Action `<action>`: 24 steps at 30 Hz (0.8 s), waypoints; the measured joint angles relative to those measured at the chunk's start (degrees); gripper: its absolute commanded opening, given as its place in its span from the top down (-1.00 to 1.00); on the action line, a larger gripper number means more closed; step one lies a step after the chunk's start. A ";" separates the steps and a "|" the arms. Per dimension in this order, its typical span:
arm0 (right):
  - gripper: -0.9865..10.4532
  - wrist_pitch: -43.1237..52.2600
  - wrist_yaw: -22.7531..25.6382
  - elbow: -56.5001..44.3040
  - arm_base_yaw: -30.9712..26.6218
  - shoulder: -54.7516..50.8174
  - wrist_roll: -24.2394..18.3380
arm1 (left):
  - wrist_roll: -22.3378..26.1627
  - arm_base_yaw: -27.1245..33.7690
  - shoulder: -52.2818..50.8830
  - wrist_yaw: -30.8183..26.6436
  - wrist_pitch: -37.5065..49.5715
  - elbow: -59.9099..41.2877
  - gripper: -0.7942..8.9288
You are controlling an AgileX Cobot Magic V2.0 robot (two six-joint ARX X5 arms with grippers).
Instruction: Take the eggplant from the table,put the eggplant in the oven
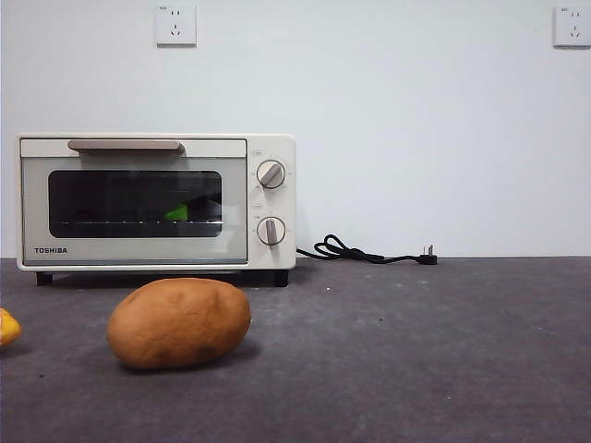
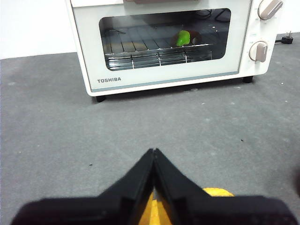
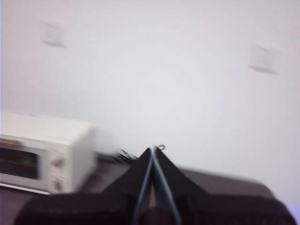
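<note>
The eggplant (image 1: 189, 211) lies inside the oven (image 1: 157, 203) on the wire rack, its green stem cap (image 2: 182, 38) showing through the shut glass door and its dark body barely visible. The oven stands at the back left of the table (image 1: 416, 351). My left gripper (image 2: 153, 154) is shut and holds nothing, above the table in front of the oven. My right gripper (image 3: 153, 152) is shut too, raised high to the oven's right with the wall behind it. Neither gripper shows in the front view.
A brown potato (image 1: 178, 323) lies on the table in front of the oven. A yellow object (image 1: 7, 327) peeks in at the left edge and also sits beneath my left gripper. The oven's black cord and plug (image 1: 369, 252) trail along the wall.
</note>
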 measured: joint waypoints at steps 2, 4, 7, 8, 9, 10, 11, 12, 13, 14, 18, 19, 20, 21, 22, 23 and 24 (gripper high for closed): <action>0.83 7.19 -3.85 -7.63 -0.13 -2.73 -0.07 | 0.00 0.00 0.02 0.00 0.02 0.00 0.84; 0.83 12.59 -4.63 -14.86 -0.15 -4.92 -0.20 | 0.00 0.00 0.11 0.00 0.04 0.00 0.84; 0.83 18.18 -4.57 -25.59 -0.15 -7.69 -0.20 | 0.00 0.00 0.24 0.00 0.07 0.00 0.84; 0.83 19.52 -4.57 -29.14 -0.15 -8.33 -0.20 | 0.00 0.00 0.31 0.00 0.07 0.00 0.84; 0.83 20.41 -4.52 -31.91 -0.15 -8.55 -0.20 | 0.00 0.00 0.37 0.00 0.11 0.00 0.84; 0.83 20.83 -4.33 -34.71 -0.15 -8.55 -0.20 | 0.00 0.00 0.37 0.00 0.11 0.00 0.84; 0.83 20.90 -3.91 -37.27 -0.15 -8.52 -0.20 | 0.00 0.00 0.37 0.00 0.11 0.00 0.84; 0.83 20.87 -3.61 -39.32 -0.17 -8.52 -0.20 | 0.00 0.00 0.37 -0.02 0.11 0.00 0.84; 0.83 20.94 -3.37 -41.48 -0.17 -8.52 -0.22 | 0.00 0.00 0.37 0.00 0.11 0.00 0.84; 0.83 20.83 -3.04 -43.39 -0.17 -8.52 -0.20 | 0.00 0.00 0.44 0.00 0.13 0.00 0.84; 0.83 21.05 -2.80 -48.44 -0.20 -8.55 -0.20 | 0.00 0.00 0.76 0.00 0.13 0.00 0.84; 0.83 21.24 -2.45 -49.59 -0.20 -8.59 -0.20 | 0.00 0.00 0.87 0.00 0.13 0.00 0.84; 0.83 21.24 -2.16 -50.64 -0.20 -8.59 -0.20 | 0.00 0.00 0.96 0.00 0.13 0.00 0.84; 0.83 21.18 -1.99 -51.45 -0.20 -8.59 -0.20 | 0.00 0.00 0.98 0.00 0.13 0.00 0.84; 0.83 21.18 -1.90 -52.26 -0.20 -8.59 -0.20 | 0.00 0.00 1.01 0.00 0.13 0.00 0.84; 0.83 21.27 -1.55 -52.98 -0.20 -8.61 -0.22 | 0.00 0.00 1.03 0.00 0.13 0.00 0.84; 0.83 21.38 -1.38 -53.57 -0.20 -8.61 -0.22 | 0.00 0.00 1.07 0.00 0.13 0.00 0.84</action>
